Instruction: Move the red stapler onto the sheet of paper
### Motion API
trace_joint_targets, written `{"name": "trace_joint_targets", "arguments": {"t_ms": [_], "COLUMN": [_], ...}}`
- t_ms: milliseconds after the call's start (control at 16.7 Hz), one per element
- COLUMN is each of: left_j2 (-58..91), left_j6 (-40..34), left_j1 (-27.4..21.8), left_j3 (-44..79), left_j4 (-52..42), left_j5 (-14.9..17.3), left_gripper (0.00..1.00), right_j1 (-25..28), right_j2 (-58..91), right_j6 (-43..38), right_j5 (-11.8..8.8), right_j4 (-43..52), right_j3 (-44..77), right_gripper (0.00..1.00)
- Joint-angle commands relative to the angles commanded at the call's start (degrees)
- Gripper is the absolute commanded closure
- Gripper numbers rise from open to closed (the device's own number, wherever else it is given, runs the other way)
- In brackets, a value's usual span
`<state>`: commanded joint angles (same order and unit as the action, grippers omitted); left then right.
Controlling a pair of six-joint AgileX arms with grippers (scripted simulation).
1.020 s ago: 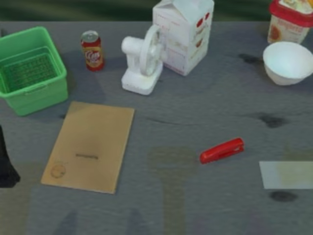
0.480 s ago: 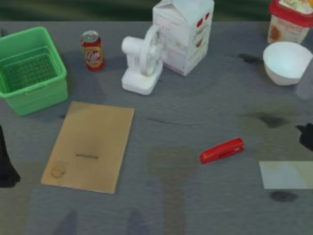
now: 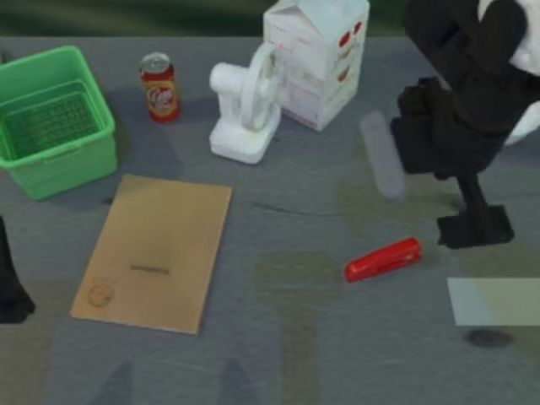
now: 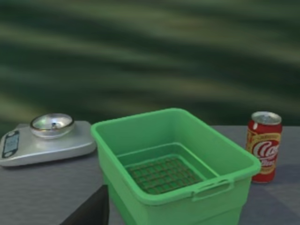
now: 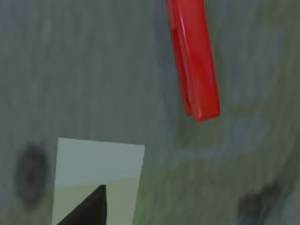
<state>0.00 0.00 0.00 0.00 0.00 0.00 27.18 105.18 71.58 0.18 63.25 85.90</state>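
Note:
The red stapler (image 3: 383,258) lies flat on the grey table, right of centre, and shows again in the right wrist view (image 5: 194,61). The pale sheet of paper (image 3: 494,301) lies at the right edge, a short gap from the stapler, and is also in the right wrist view (image 5: 96,168). My right gripper (image 3: 477,226) hangs over the table just beyond the stapler's right end, between it and the paper's far edge, touching neither. At the left edge my left gripper (image 3: 10,295) stays parked.
A green basket (image 3: 52,118) stands at the back left, with a soda can (image 3: 159,87), a white appliance (image 3: 245,110) and a milk carton (image 3: 316,59) along the back. A tan board (image 3: 156,251) lies front left. The right arm covers the back right corner.
My right arm has swept in from the right edge over the back right, hiding the white bowl and tub. Its gripper now hangs by the stapler. Stapler and paper have not moved.

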Motion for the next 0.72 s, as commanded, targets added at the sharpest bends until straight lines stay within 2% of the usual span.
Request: {"name": "trace_joint_targets", "arguments": {"t_ms": [300,720], "left_j2": [0.0,0.0], "left_j6": [0.0,0.0], "left_j1": [0.0,0.0], "left_j3": [0.0,0.0], "left_j4": [0.0,0.0], "left_j5": [0.0,0.0], "left_gripper": [0.0,0.0], "right_j1": [3.07,3.03], "right_j2": [11.3,12.05], "right_j6": [8.14,8.68], "right_j5": [-0.14,-0.15], "right_j4": [6.59,6.72], "right_j3": [10.57,11.02], "right_gripper": [0.0,0.0]}}
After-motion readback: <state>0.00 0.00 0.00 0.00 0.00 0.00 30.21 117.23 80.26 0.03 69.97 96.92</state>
